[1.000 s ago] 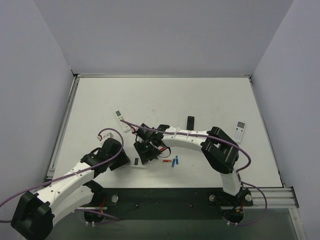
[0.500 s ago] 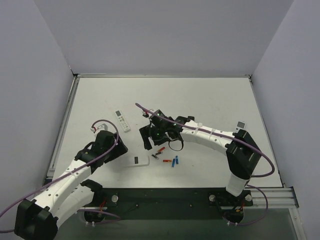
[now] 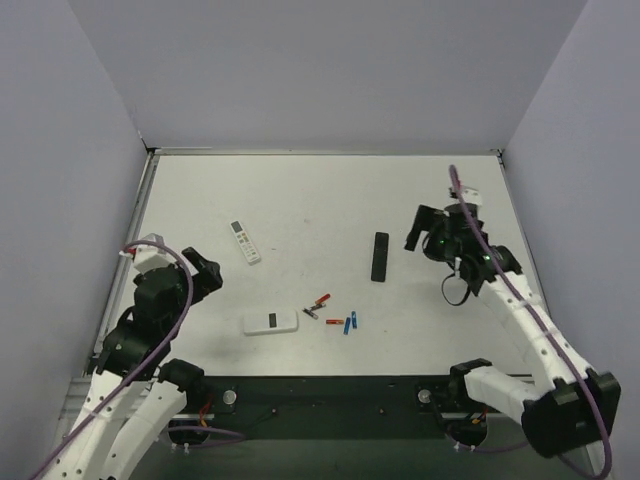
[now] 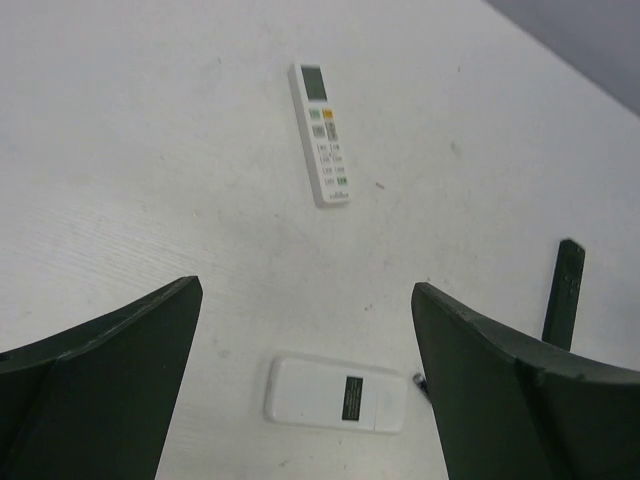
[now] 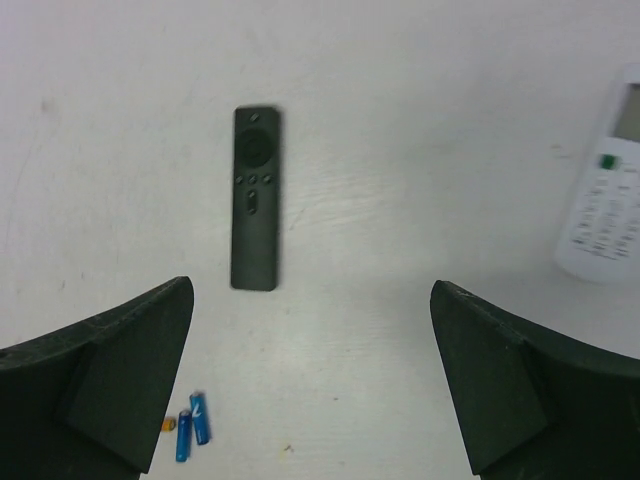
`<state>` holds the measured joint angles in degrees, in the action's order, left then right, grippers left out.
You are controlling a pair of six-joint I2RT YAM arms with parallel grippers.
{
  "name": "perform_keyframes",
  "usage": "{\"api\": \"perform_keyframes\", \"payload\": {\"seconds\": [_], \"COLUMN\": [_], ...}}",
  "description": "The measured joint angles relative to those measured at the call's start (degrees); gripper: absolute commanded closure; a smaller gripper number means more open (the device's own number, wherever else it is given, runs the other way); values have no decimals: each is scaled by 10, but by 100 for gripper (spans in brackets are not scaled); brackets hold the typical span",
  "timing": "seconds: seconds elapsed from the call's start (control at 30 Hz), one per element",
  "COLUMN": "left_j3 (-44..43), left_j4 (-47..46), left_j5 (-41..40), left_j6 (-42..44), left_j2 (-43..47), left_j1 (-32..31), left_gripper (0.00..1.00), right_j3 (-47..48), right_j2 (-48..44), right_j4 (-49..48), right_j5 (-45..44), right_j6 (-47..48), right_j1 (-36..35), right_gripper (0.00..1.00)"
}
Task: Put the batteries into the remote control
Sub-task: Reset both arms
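A white table [image 3: 300, 200] stood between plain grey-lilac walls. At its left edge the left gripper [image 3: 200, 273] hung above the surface, its jaws spread wide and holding nothing; its wrist view [image 4: 305, 295] looked down between them at two white remotes.

A slim white remote with grey buttons [image 3: 245, 241] lay left of the table's centre. The left wrist view [image 4: 321, 134] showed its small screen and coloured keys.

The remote control [image 3: 271, 322] lay back up near the near edge, left of centre. The left wrist view [image 4: 337, 394] showed the dark rectangle [image 4: 352, 391] on its white back.

Just right of it, not touching it, the batteries [image 3: 333, 314] lay scattered: red, dark, orange and blue. The right wrist view caught only the blue pair [image 5: 193, 425] and an orange tip.

A black remote [image 3: 380, 256] lay right of centre; the right wrist view [image 5: 255, 198] showed its buttons.

Near the right edge the right gripper [image 3: 428, 235] was raised, jaws wide and empty [image 5: 310, 290]. Only its wrist view showed another white remote [image 5: 605, 200].
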<state>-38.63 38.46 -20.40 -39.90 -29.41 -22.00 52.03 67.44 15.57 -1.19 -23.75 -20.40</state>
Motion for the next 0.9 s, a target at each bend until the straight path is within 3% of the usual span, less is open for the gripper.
{"api": "perform_keyframes", "payload": {"seconds": [0.13, 0.37, 0.57, 0.9], "left_j3": [-39, -89, -114, -124], "left_j4": [19, -3, -49, -59], "left_j5": [-78, -181, -215, -233], "left_j6": [23, 96, 162, 202], "left_j2": [74, 215, 278, 285], "left_j1": [0, 0, 0, 0], "left_gripper": [3, 3, 3, 3], "right_j3": [-29, -53, -67, -79], "right_j2": [-160, -366, -422, -450], "right_j4": [19, 39, 53, 52], "right_j5": [-74, -209, -254, -276], "right_j6": [-4, -13, -2, 17], "right_j1": [82, 87, 87, 87], "right_gripper": [0, 0, 0, 0]}}
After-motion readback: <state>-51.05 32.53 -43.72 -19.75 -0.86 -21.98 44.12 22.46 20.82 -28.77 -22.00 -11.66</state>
